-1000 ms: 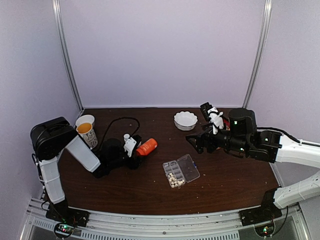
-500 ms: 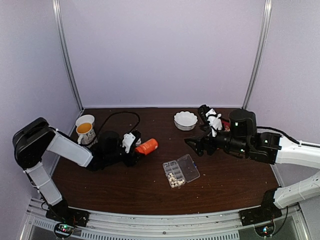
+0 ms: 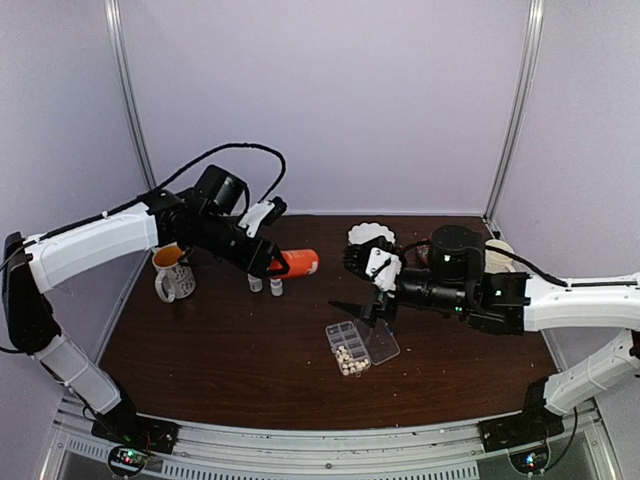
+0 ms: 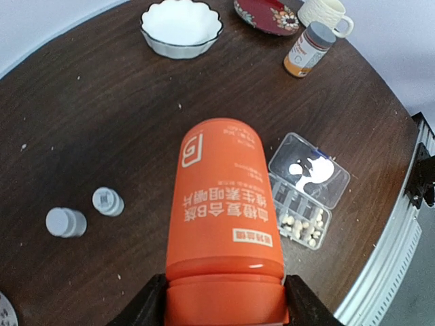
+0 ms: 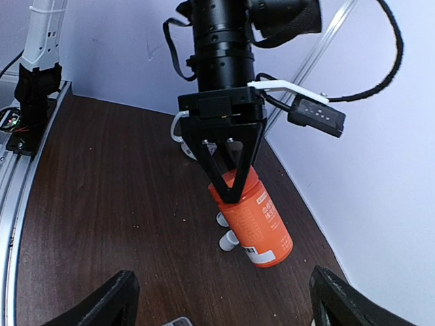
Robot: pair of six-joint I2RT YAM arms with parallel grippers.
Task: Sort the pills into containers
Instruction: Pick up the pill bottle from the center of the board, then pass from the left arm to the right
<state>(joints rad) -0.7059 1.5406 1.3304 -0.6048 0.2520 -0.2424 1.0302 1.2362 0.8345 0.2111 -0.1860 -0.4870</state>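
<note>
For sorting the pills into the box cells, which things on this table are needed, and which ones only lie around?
Job: pills; clear organizer box; orange bottle, held by the left gripper, probably in use.
Lying about: white bowl; red plate; cream mug; grey-capped amber bottle; two tiny white bottles; mug at far left.

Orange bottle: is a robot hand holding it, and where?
Yes. The left gripper pinches the orange bottle at one end, seemingly its cap end. The right gripper is open and holds nothing.
</note>
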